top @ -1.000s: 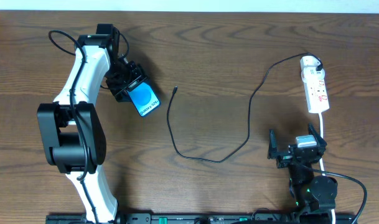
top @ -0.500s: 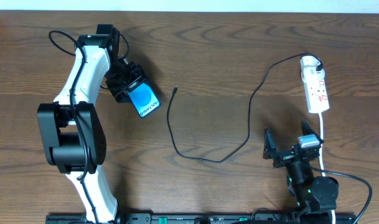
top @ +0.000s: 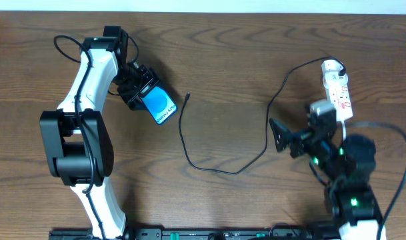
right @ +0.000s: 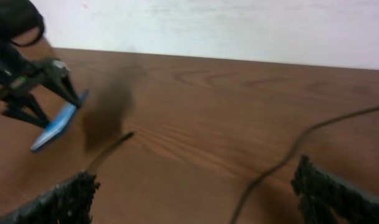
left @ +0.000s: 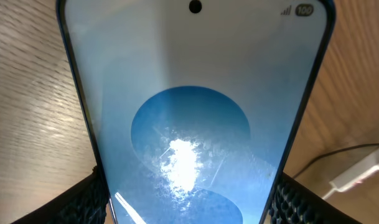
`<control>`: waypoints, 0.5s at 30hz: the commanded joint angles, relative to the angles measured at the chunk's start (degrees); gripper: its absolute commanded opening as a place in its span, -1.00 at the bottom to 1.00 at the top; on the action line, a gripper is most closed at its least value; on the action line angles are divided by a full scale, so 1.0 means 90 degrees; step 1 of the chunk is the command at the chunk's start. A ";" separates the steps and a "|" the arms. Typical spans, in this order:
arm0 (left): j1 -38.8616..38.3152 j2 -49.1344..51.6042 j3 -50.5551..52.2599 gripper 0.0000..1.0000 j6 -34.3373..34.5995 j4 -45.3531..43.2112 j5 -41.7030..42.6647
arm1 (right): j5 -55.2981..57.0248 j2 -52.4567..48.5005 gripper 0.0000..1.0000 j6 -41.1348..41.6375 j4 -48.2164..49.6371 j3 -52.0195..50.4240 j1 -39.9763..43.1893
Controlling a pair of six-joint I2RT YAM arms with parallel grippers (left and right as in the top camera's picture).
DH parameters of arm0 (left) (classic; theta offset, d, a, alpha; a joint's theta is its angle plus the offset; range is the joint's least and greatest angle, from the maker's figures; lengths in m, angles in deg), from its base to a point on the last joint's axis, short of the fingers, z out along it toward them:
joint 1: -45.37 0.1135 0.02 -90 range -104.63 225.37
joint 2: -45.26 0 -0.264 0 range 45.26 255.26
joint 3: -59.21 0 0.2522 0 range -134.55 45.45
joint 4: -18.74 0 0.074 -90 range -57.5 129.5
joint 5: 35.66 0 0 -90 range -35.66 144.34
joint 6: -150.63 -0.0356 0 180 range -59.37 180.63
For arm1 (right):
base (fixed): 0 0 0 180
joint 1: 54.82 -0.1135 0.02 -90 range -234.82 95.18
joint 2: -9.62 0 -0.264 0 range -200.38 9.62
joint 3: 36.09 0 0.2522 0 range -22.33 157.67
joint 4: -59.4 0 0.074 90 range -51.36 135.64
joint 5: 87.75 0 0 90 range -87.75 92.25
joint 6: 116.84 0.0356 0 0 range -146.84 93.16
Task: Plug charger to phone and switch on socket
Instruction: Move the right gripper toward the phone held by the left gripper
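The phone (top: 157, 107) sits toward 10 o'clock of the table (top: 243, 60), a slim rectangle with a pale blue screen, a darker blue circle and small dark lettering. The left gripper (top: 143, 95) is clamped on its long edges near one end, and the right wrist view shows it tilted. The charger (top: 209, 167), a thin black cable, has its small connector tip lying just at 3 o'clock of the phone, apart from it. The cable loops across the middle and rises to the white socket (top: 341, 97) with red markings at 2 o'clock. The right gripper (right: 195, 198) hangs near the socket, jaws wide apart and holding nothing.
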State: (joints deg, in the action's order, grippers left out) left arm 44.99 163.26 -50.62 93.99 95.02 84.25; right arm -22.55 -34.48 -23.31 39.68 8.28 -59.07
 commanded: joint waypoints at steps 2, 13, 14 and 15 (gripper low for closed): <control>0.0034 -0.0051 -0.0061 0.19 0.0736 -0.0078 0.0474 | -0.1239 -0.1319 0.99 0.0493 -0.0121 0.1047 -0.0027; 0.0034 -0.0049 -0.0061 0.20 0.2174 -0.0199 0.0515 | -0.1416 -0.3757 0.98 0.3143 0.0559 0.2008 -0.0282; 0.0032 -0.0049 -0.0061 0.19 0.2285 -0.0197 0.0515 | -0.1324 -0.3932 0.99 0.3951 0.0617 0.2008 -0.0306; 0.0034 -0.0049 -0.0061 0.19 0.2314 -0.0197 0.0515 | -0.1331 -0.4044 0.99 0.4432 0.0663 0.2008 -0.0318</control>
State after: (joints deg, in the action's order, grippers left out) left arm 44.99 163.26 -50.62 110.93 93.10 87.47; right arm -37.41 -67.94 -1.82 44.90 25.02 -61.21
